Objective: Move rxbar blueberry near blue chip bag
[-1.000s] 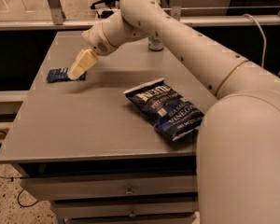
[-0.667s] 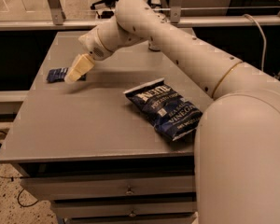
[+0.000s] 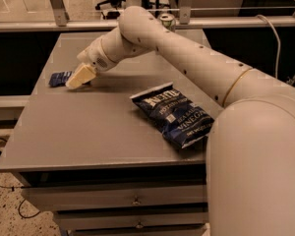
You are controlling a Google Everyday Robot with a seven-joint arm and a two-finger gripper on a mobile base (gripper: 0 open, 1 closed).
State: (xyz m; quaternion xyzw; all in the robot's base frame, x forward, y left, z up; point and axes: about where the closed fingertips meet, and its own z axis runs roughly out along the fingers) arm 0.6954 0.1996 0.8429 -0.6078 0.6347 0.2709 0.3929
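Compared with a second ago, the gripper (image 3: 80, 76) has sunk lower and eased a little further toward the table's (image 3: 88, 132) left edge, so its pale tip now sits down at the tabletop. Nothing else has shifted: bar and bag lie where they lay before.

The rxbar blueberry (image 3: 59, 78) lies flat just left of the gripper, its near end right at the tip. Whether the two actually touch cannot be made out, and whether the gripper is released or clenched cannot be told either. It is not lifting anything; the bar rests on the table.

The blue chip bag (image 3: 173, 116) lies well to the gripper's right and nearer the front edge, puffy, lettering up, angled across the surface, its near corner close to the table's front-right edge. The arm (image 3: 187, 58) runs from the gripper up and back over the table, then down to the right, passing behind the bag.

Beyond the gripper to the right, at the table's far edge, a small can (image 3: 166, 19) stands upright; its contents are not visible. Below the tabletop the drawers (image 3: 132, 199) are closed, so what they hold is hidden.
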